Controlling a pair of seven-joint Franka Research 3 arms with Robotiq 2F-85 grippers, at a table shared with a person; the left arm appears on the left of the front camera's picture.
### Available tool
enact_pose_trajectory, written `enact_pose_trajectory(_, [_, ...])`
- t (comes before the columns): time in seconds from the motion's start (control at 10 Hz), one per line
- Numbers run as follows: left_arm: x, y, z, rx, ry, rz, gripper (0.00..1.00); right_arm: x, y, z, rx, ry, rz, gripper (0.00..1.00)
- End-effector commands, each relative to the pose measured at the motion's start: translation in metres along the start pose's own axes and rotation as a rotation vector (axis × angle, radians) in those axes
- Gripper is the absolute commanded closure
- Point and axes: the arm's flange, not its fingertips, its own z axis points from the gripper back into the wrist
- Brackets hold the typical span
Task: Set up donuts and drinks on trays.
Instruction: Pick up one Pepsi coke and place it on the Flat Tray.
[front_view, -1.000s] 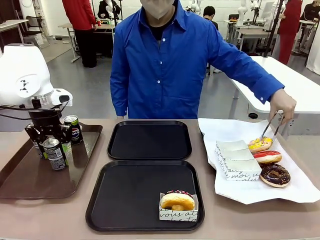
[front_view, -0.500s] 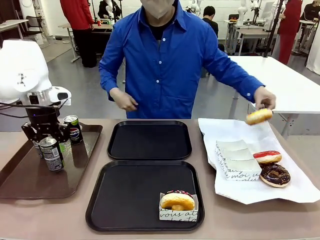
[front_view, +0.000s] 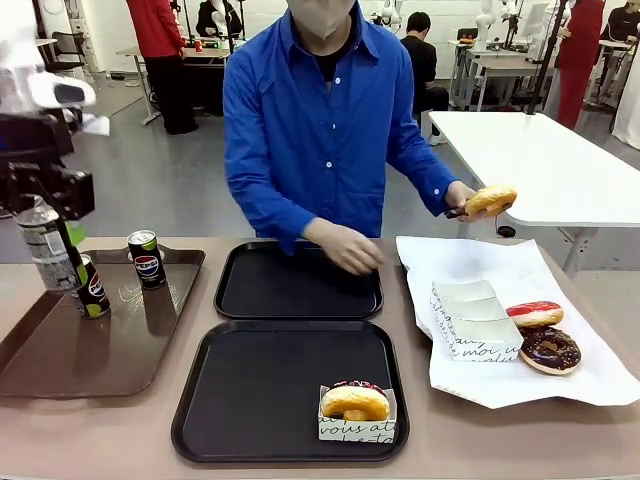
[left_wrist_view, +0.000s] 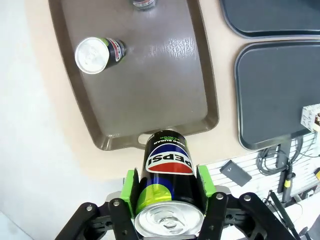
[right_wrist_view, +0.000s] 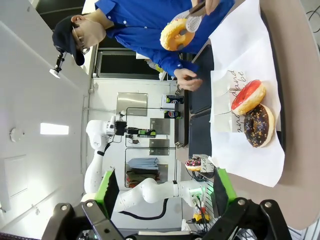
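Note:
My left gripper (front_view: 42, 200) is shut on a Pepsi can (front_view: 48, 255) and holds it in the air over the left end of the brown tray (front_view: 60, 360). In the left wrist view the can (left_wrist_view: 167, 172) sits between the green pads of the gripper (left_wrist_view: 167, 187). Two more cans (front_view: 147, 258) (front_view: 90, 286) stand on the brown tray. Two black trays lie in the middle: the far one (front_view: 300, 285) is bare, the near one (front_view: 270, 390) carries a donut in a paper holder (front_view: 355, 403). My right gripper (right_wrist_view: 165, 192) is open, holding nothing.
The person holds a yellow-glazed donut (front_view: 490, 200) in tongs above the white paper (front_view: 470, 260); the other hand (front_view: 345, 248) hovers over the far tray. A red donut (front_view: 533, 313), a chocolate donut (front_view: 548, 348) and a stack of paper holders (front_view: 470, 318) lie on the paper.
My left gripper has lifted the can off the brown tray, up and to the left. The person has picked up the yellow donut with tongs and reached the other hand over the far tray.

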Motion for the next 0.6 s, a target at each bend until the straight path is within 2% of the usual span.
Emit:
enact_pose_trajectory(0.0, [-0.013, 0.008, 0.003, -0.018, -0.059, 0.026, 1.00, -0.001, 0.002, -0.001, 0.013, -0.005, 0.000, 0.00])
enact_pose_trajectory(0.1, [0.000, 0.000, 0.000, 0.000, 0.000, 0.000, 1.00, -0.001, 0.002, -0.001, 0.013, -0.005, 0.000, 0.00])
enact_pose_trajectory(0.5, [0.000, 0.000, 0.000, 0.000, 0.000, 0.000, 1.00, -0.001, 0.002, -0.001, 0.013, -0.005, 0.000, 0.00])
